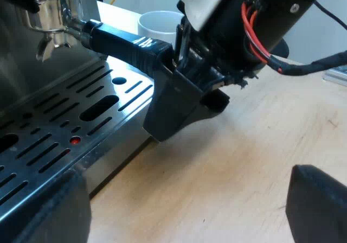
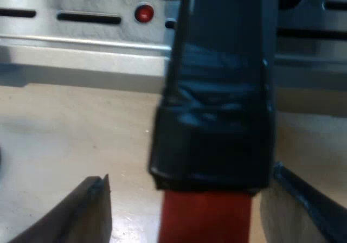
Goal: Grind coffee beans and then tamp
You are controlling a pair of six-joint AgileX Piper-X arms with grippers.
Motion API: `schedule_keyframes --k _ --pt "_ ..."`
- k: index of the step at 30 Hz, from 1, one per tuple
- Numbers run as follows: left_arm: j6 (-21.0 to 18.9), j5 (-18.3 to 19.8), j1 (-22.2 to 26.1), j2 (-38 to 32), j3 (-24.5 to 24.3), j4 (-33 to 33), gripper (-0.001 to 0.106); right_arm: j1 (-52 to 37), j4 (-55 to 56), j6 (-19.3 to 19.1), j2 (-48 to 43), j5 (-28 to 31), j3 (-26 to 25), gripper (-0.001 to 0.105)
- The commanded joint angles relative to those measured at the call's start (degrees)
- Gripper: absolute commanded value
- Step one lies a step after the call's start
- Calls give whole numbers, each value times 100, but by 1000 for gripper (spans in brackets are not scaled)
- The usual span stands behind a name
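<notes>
Left wrist view has my left gripper (image 1: 184,199) hanging low over the wooden table (image 1: 255,140) just beside the espresso machine (image 1: 21,80), its fingers spread wide with nothing between them. The metal holder (image 1: 49,12) sits locked into the machine's front above the slotted drip tray (image 1: 65,118), and its dark handle (image 1: 124,42) reaches out toward a white mug (image 1: 160,23) standing near the tray's edge. My right gripper (image 2: 190,178) is at the far end of that handle, just where the black gives way to the red end (image 2: 206,216). Its fingers straddle the handle without clamping it: one pad looks to be touching or nearly so, while the other stands clearly apart. As for progress, I judge the task to be early or at its middle (the basket faces away, so I cannot tell whether any grounds are in it). The holder has yet to come off the machine and tamping is not begun. Of writing there is little: a small white mark on the handle's upper face, too small to read, and a red dot (image 2: 143,13) set in the tray.
</notes>
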Motion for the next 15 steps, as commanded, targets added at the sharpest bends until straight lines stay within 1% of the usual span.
schedule_keyframes --k 1,12,15 --pt "35 90 -27 -17 -48 -14 87 -11 30 6 -12 61 5 60" --pt "35 90 -27 -17 -48 -14 87 -11 30 74 -12 128 5 60" --pt "35 90 -27 -17 -48 -14 87 -11 30 98 -12 128 5 58"
